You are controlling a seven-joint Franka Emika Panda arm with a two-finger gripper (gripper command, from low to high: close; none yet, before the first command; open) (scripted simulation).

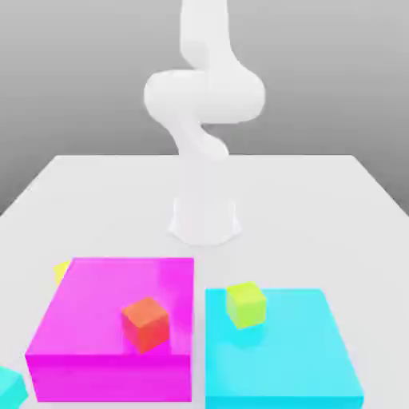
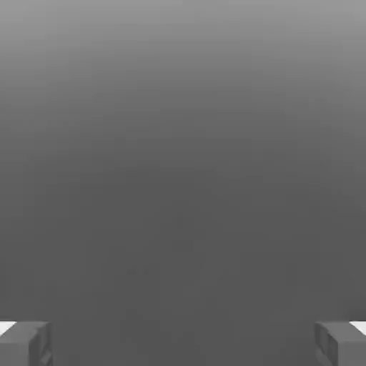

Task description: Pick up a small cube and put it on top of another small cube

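A small orange-red cube (image 1: 146,323) rests on top of a large magenta block (image 1: 96,319) on the exterior view's left. A small yellow-green cube (image 1: 245,303) sits on a flat cyan block (image 1: 295,351) on the exterior view's right. Both small cubes lie apart from each other, with nothing touching them. The white arm (image 1: 204,104) rises from its base (image 1: 204,217) behind the blocks and leaves the picture at the top. In the hand view my gripper (image 2: 183,344) is open, its grey fingertips (image 2: 25,344) far apart against plain grey background, with nothing between them.
A small yellow piece (image 1: 60,270) peeks out behind the magenta block's far left corner. A teal piece (image 1: 9,385) lies at the exterior view's lower left edge. The white table (image 1: 319,216) spreads around the arm's base.
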